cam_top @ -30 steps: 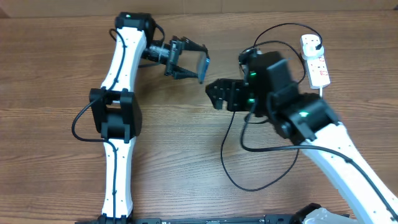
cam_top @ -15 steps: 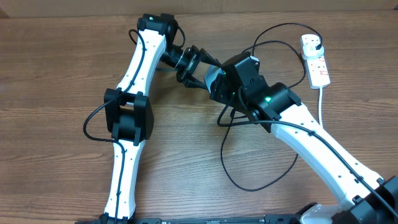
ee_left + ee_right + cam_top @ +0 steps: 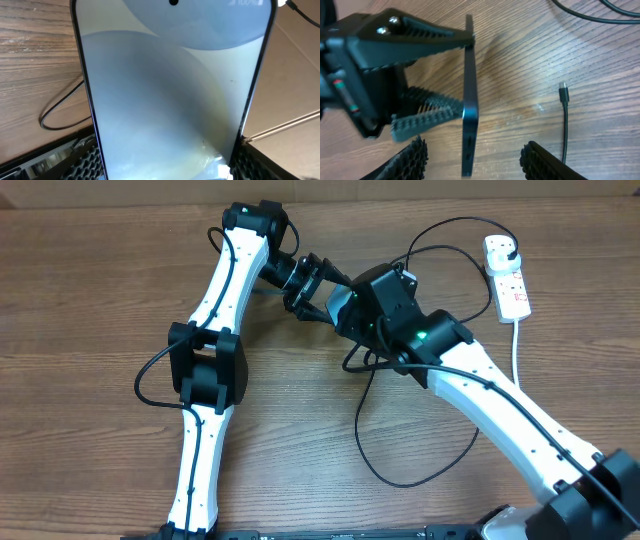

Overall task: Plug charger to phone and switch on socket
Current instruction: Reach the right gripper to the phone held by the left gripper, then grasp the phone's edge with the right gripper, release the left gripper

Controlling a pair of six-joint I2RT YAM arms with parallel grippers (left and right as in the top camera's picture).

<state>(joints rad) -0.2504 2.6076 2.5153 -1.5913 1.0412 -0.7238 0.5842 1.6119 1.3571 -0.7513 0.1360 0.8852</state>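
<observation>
Both grippers meet a little toward 12 o'clock from the middle of the table [image 3: 80, 300]. The left gripper [image 3: 318, 288] is clamped on the phone [image 3: 341, 298]. Its ribbed pads [image 3: 427, 117] press on the phone, which shows a thin dark edge to the right wrist camera. From the left wrist camera the lit screen, pale blue and white, fills about the middle half of the view.

The right gripper [image 3: 348, 320] comes at the phone from about 4 o'clock. Its jaws stand apart, one of its fingers [image 3: 410, 160] on each side of the phone's end. I can see wood between each finger and the phone, so it grips nothing.

The connector tip [image 3: 563, 86] lies flat on the table at 3 o'clock from the phone in the right wrist view, apart from it and in no gripper. The charger [image 3: 400, 485] runs in loose loops under the right arm toward 5 o'clock. It also runs up to the white plug [image 3: 505, 248], which sits in the socket [image 3: 510, 285] at 2 o'clock on the table. The white lead [image 3: 517, 345] leaves the socket toward 6 o'clock. How the switch stands I cannot tell.
</observation>
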